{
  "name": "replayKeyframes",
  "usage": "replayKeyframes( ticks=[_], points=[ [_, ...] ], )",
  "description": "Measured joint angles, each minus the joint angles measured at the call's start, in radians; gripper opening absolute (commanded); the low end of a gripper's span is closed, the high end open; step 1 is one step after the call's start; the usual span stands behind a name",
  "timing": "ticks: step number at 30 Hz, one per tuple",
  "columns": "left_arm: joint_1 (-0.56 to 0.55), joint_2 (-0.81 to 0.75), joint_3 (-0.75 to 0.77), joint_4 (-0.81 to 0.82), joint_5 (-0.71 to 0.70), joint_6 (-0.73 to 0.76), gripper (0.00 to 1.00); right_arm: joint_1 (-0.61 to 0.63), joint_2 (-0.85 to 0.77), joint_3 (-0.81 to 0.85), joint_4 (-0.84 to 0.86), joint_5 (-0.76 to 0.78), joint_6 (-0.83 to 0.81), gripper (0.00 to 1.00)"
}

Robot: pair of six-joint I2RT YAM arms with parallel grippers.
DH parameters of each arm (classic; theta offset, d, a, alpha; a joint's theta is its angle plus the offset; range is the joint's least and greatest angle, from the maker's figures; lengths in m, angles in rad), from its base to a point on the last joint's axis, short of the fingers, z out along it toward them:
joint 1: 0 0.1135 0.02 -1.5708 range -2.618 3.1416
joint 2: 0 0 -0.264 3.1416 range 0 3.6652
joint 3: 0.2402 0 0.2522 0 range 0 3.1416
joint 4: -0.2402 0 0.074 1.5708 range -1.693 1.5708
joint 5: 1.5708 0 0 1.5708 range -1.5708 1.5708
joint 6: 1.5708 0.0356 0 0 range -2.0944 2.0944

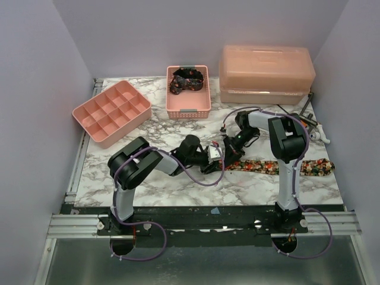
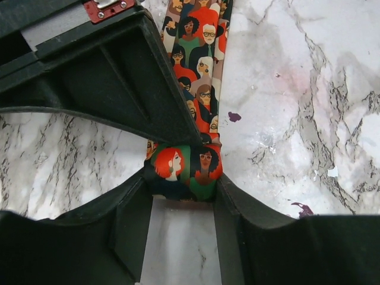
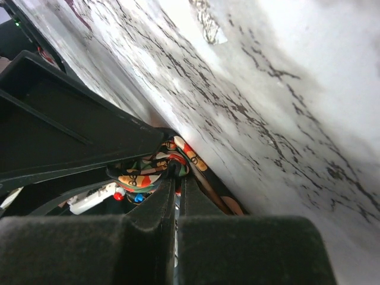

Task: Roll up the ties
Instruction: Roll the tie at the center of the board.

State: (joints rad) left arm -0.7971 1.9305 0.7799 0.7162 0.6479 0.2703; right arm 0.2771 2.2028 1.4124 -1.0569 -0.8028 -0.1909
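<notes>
From above, the printed tie (image 1: 279, 167) lies flat along the right of the desk (image 1: 178, 184). Its left end meets your left fingers (image 1: 217, 159) and right fingers (image 1: 230, 146) at frame centre. A second tie (image 1: 187, 79) sits bunched in the pink basket (image 1: 188, 108) at top centre.

Left wrist view: your left fingers are either side of the small roll at lower centre.

Right wrist view: the right fingers look pressed together on a fold of the same end.

Expect light, limp, slippery cloth. I'd judge the roll slackens if released, so hold it by its sides and feed evenly.
</notes>
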Motion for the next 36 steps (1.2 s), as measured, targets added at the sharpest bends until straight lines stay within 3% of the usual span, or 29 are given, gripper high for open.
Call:
replayKeyframes(
  ticks=[9, 23, 33, 36],
  points=[
    [-0.004, 0.028, 0.012, 0.023, 0.002, -0.008, 0.33, 0.001, 0.010, 0.016, -0.021, 0.005, -0.021, 0.01],
    [-0.013, -0.042, -0.074, 0.043, -0.029, -0.031, 0.39, 0.056, 0.028, 0.053, -0.045, -0.003, -0.057, 0.01],
    [-0.024, 0.020, -0.008, 0.043, -0.034, -0.047, 0.34, 0.051, 0.028, 0.068, -0.066, 0.013, -0.084, 0.01],
    [-0.027, 0.025, -0.003, 0.043, -0.037, -0.040, 0.42, 0.049, 0.028, 0.073, -0.072, 0.021, -0.092, 0.01]
  ],
)
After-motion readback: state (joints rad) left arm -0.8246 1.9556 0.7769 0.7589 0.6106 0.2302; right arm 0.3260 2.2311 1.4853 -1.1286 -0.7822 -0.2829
